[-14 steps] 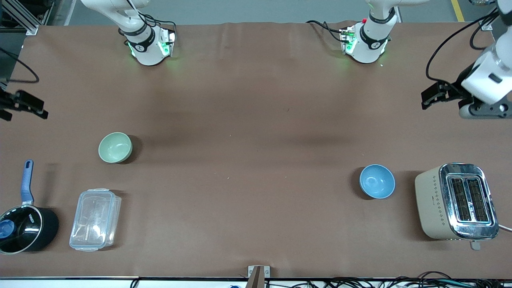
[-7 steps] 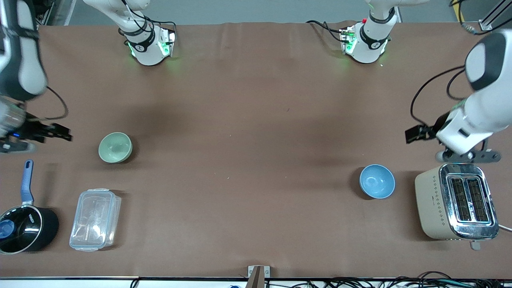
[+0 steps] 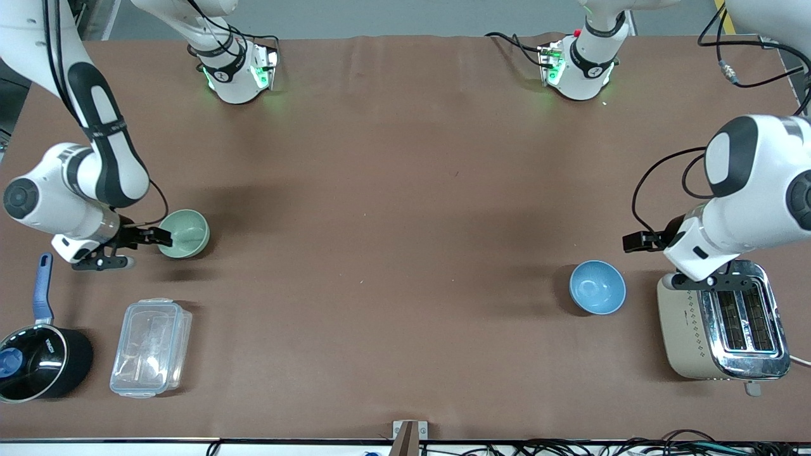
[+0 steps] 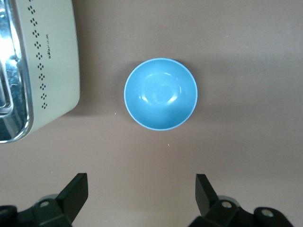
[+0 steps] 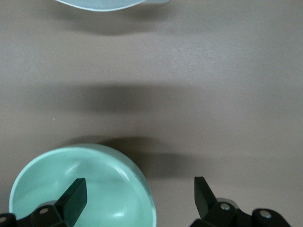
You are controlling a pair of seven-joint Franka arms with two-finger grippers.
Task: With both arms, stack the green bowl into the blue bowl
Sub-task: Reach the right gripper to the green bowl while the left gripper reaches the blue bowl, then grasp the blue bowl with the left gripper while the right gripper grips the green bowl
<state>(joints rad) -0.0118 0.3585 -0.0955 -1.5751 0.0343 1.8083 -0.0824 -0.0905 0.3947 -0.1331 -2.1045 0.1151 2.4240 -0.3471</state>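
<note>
The green bowl (image 3: 185, 233) sits upright toward the right arm's end of the table. My right gripper (image 3: 161, 237) is open at its rim. In the right wrist view one finger (image 5: 73, 196) is over the inside of the bowl (image 5: 94, 189) and the other is over the table outside the rim, with the gripper (image 5: 138, 194) empty. The blue bowl (image 3: 597, 287) sits upright toward the left arm's end. My left gripper (image 3: 635, 241) is open and empty high over bare table close to it. In the left wrist view (image 4: 140, 191) the blue bowl (image 4: 161, 93) lies apart from the fingers.
A cream and chrome toaster (image 3: 722, 320) stands beside the blue bowl, under the left arm's wrist. A clear plastic container (image 3: 151, 347) and a black saucepan with a blue handle (image 3: 38, 361) lie nearer to the front camera than the green bowl.
Both arms have swung in from the table's ends. My right gripper has come to the green bowl's rim. My left gripper has moved down toward the blue bowl but is still high above it. The bowls have not moved.
</note>
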